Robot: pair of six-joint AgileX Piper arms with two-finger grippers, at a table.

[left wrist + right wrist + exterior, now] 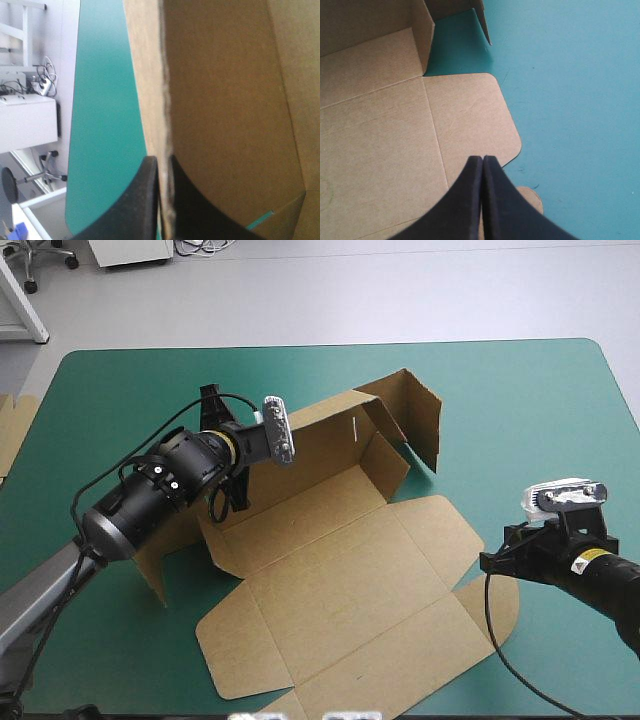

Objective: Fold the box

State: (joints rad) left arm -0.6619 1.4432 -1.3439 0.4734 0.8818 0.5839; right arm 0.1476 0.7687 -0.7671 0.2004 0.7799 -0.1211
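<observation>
High view: left hand [162, 161] pinches a raised wall of the box [340, 580]; right hand [483, 159], pressed together, hangs beside its right flap.

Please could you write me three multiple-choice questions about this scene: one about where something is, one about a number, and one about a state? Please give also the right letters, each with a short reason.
1. Where is the right gripper?
A. over a rounded flap at the right side of the box
B. at the table's far left corner
C. under the box

2. How many grippers hold the box?
A. none
B. one
C. two

3. How does the wide panel nearest the robot lie?
A. flat on the teal-green cover
B. upright
C. rolled up

Answers:
1 A: the right wrist view shows its fingers above that flap's edge.
2 B: only the left gripper is shut on a raised wall; the right gripper is shut on nothing.
3 A: the high view shows it spread flat.
</observation>
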